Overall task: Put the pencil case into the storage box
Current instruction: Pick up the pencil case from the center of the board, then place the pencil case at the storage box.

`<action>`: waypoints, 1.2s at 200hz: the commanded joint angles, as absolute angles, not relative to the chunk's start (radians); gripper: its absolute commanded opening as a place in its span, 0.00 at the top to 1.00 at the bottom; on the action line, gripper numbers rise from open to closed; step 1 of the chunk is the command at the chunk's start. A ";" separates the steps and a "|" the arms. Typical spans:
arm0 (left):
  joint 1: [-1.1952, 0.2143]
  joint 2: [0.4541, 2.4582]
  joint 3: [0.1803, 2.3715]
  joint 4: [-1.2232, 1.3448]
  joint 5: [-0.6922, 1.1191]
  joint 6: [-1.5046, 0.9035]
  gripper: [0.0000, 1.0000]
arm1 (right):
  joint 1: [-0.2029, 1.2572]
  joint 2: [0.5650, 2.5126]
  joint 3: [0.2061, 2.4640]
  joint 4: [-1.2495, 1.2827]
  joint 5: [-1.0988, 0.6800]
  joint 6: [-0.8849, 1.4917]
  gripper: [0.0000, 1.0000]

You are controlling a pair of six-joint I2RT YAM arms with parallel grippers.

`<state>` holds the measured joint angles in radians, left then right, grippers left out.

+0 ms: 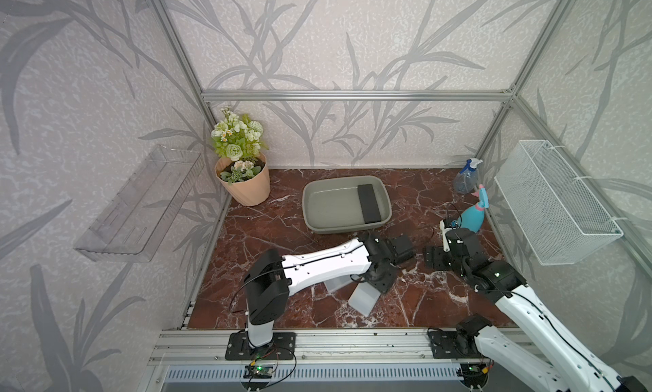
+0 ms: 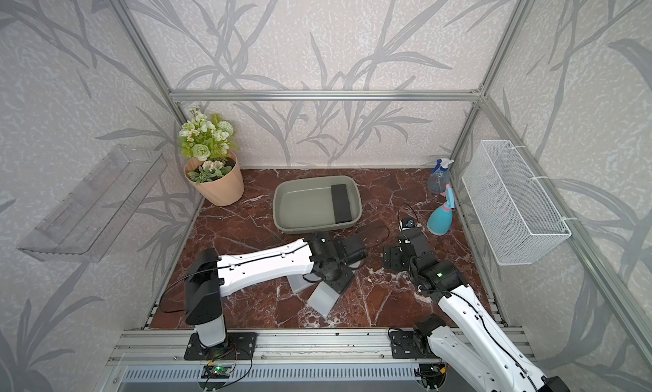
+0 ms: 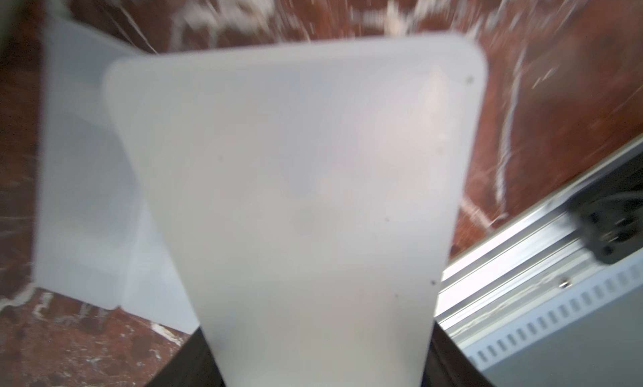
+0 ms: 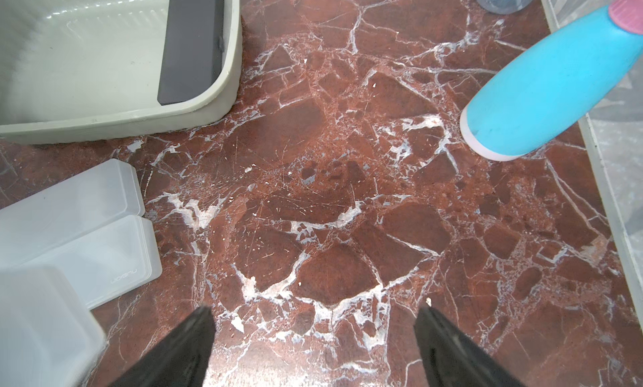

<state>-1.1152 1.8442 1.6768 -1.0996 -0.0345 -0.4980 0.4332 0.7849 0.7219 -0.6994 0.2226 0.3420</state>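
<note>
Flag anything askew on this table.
Two frosted cases sit side by side at a slant on the table near the box; only the dark case lies inside it, flat along one end.

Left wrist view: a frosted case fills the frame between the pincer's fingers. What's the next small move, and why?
Probably carry the frosted pencil case to the storage box with the left pincer. The case sits between its fingers, already gripped and off the table. The storage box has bare floor beside the dark grey case in it.
</note>
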 commanded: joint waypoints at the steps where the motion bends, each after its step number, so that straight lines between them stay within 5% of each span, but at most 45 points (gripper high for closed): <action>1: -0.987 1.885 1.887 -1.307 -0.201 -0.475 0.39 | 0.429 0.784 0.714 -0.682 0.214 0.336 0.06; 39: -0.762 2.137 2.330 -1.366 -0.295 -0.369 0.39 | 0.427 0.784 0.727 -0.685 0.195 0.346 0.06; 75: -0.586 2.309 2.531 -1.318 -0.235 -0.364 0.42 | 0.428 0.791 0.754 -0.672 0.109 0.371 0.06; 240: -0.397 2.541 2.529 -1.231 -0.271 -0.426 0.40 | 0.429 1.014 0.793 -0.541 0.018 0.405 0.03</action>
<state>-0.4355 2.5458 2.5259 -1.2106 -0.2283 -0.4061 0.4324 0.9989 0.7719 -0.5735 0.0200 0.4030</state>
